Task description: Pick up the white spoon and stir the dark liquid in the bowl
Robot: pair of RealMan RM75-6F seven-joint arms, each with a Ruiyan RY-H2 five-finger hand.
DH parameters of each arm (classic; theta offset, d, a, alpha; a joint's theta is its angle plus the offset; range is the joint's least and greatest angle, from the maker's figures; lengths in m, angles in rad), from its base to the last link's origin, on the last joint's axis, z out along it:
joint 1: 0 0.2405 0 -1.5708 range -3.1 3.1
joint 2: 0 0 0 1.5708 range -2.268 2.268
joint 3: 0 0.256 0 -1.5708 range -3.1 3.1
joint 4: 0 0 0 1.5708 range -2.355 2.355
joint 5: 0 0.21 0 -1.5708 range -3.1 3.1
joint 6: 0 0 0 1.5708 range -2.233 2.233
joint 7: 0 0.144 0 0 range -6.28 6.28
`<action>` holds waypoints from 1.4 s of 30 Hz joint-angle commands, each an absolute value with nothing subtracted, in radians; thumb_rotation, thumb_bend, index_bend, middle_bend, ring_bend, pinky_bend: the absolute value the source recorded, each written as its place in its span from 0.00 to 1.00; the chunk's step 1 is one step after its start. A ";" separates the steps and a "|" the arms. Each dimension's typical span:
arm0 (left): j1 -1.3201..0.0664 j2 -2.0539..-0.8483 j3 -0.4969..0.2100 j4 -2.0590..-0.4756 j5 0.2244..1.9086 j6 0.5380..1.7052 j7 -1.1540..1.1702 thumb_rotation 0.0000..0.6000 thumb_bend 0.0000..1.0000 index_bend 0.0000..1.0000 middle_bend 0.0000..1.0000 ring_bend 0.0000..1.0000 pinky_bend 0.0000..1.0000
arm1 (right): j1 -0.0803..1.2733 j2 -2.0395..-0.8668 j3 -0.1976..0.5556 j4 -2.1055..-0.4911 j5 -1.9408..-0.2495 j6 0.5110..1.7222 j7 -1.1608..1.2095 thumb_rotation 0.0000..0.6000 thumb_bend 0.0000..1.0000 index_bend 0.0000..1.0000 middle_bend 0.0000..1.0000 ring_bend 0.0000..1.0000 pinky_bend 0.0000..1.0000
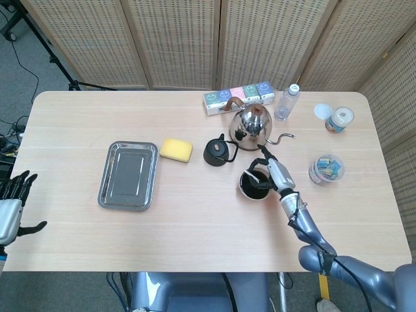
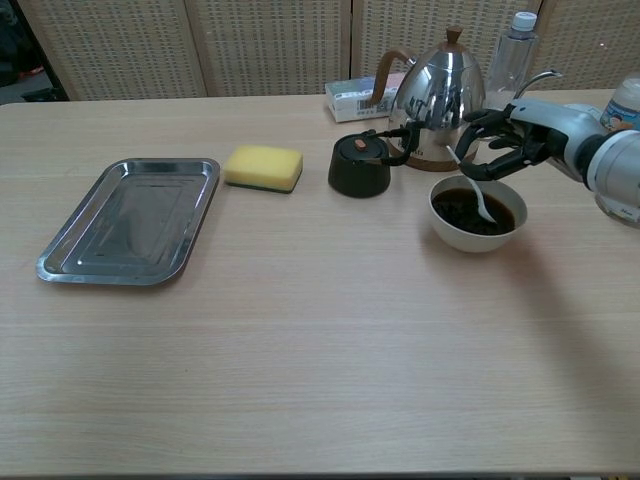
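Note:
A white bowl [image 2: 478, 238] [image 1: 244, 193] of dark liquid stands right of the table's middle, in front of the steel kettle. My right hand [image 2: 515, 140] [image 1: 272, 170] hovers over the bowl's far right rim and pinches the handle of the white spoon [image 2: 476, 193] [image 1: 251, 177]. The spoon slants down with its tip in the liquid. My left hand [image 1: 14, 195] hangs open at the table's left edge, holding nothing; the chest view does not show it.
A steel kettle [image 2: 438, 95] and a small black teapot [image 2: 360, 166] stand just behind the bowl. A yellow sponge [image 2: 263, 166] and a metal tray [image 2: 130, 218] lie to the left. A bottle [image 1: 286, 102], tea boxes [image 1: 238, 97] and jars [image 1: 326, 168] stand at the back right.

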State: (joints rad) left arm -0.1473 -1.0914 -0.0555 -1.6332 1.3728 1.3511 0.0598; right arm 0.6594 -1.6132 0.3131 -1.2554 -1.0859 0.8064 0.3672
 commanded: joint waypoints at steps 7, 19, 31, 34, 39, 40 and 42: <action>-0.149 -1.097 -0.055 -1.635 1.369 1.349 0.071 1.00 0.00 0.00 0.00 0.00 0.00 | 0.636 -1.564 0.291 -1.347 -1.109 0.792 0.384 1.00 0.57 0.59 0.00 0.00 0.04; -0.147 -1.088 -0.056 -1.635 1.371 1.352 0.053 1.00 0.00 0.00 0.00 0.00 0.00 | 0.684 -1.625 0.307 -1.314 -1.063 0.759 0.348 1.00 0.58 0.59 0.00 0.00 0.04; -0.148 -1.082 -0.059 -1.634 1.364 1.347 0.040 1.00 0.00 0.00 0.00 0.00 0.00 | 0.711 -1.661 0.352 -1.199 -1.032 0.757 0.358 1.00 0.59 0.60 0.00 0.00 0.04; -0.149 -1.083 -0.059 -1.634 1.362 1.344 0.044 1.00 0.00 0.00 0.00 0.00 0.00 | 0.693 -1.632 0.347 -1.216 -1.037 0.761 0.367 1.00 0.61 0.60 0.00 0.00 0.04; -0.151 -1.089 -0.055 -1.637 1.362 1.340 0.059 1.00 0.00 0.00 0.00 0.00 0.00 | 0.657 -1.583 0.336 -1.274 -1.042 0.761 0.390 1.00 0.62 0.60 0.00 0.00 0.04; -0.152 -1.090 -0.054 -1.638 1.363 1.339 0.062 1.00 0.00 0.00 0.00 0.00 0.00 | 0.653 -1.575 0.331 -1.284 -1.046 0.759 0.391 1.00 0.62 0.60 0.00 0.00 0.04; -0.151 -1.092 -0.052 -1.639 1.365 1.340 0.067 1.00 0.00 0.00 0.00 0.00 0.00 | 0.643 -1.557 0.315 -1.303 -1.063 0.759 0.384 1.00 0.62 0.60 0.00 0.00 0.04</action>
